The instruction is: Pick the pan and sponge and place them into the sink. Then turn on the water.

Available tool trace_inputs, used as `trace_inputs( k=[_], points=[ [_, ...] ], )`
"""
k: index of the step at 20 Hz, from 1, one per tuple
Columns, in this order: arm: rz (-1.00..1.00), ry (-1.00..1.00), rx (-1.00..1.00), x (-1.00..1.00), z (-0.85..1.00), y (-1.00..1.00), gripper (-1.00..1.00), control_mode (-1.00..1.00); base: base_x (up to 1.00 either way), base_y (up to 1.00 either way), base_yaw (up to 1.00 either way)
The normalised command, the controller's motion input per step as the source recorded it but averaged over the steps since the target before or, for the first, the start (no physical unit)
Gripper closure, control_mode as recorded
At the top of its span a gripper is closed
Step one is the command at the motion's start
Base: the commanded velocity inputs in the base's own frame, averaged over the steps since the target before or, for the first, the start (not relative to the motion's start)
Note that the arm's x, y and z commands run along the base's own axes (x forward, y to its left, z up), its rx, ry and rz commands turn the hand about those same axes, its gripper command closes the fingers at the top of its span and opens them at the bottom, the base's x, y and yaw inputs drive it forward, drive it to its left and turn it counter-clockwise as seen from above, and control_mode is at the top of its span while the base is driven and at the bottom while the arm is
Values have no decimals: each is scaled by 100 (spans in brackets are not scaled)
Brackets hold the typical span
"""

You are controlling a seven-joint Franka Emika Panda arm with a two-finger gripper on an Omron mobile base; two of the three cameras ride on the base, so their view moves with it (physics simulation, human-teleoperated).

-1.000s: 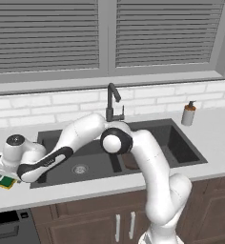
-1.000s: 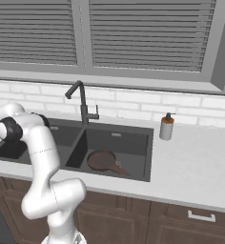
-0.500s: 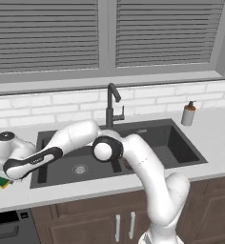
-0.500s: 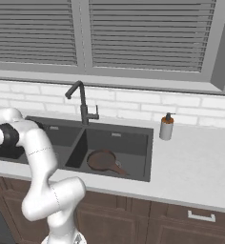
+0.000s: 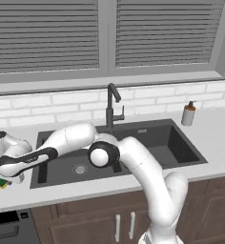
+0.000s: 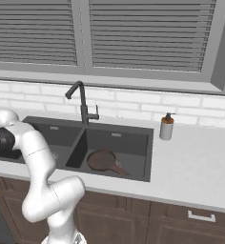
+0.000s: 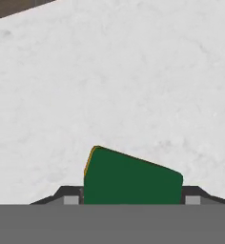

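Far left on the counter (image 5: 19, 193), your gripper (image 7: 132, 201) sits low over the sponge (image 7: 132, 177), green face up, a fingertip (image 7: 70, 198) flush at each end; clamped or merely bracketing it, you cannot tell. In the left base view the sponge (image 5: 0, 182) peeks out at the hand's 6 o'clock. Right of it, the sink (image 6: 148, 155): the pan (image 6: 104, 161) lies in the right basin, handle toward 4 o'clock. Faucet (image 6: 81, 102) behind the divider, soap bottle (image 6: 167, 127) at the sink's 2 o'clock.
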Motion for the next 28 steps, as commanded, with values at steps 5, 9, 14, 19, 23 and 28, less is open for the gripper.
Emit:
trace_inputs(
  k=[5,9,14,19,23,28],
  points=[
    [-27,-4,0,-80,-95,-96,100,-100,0,0,0],
    [-29,0,0,-46,-58,-100,100,-100,0,0,0],
    [-27,-9,4,-10,9,-100,100,-100,0,0,0],
    [-16,-6,9,0,94,-100,100,-100,0,0,0],
    [-15,-1,10,0,99,-100,100,-100,0,0,0],
    [-20,-12,16,0,66,-100,100,-100,0,0,0]
  ],
)
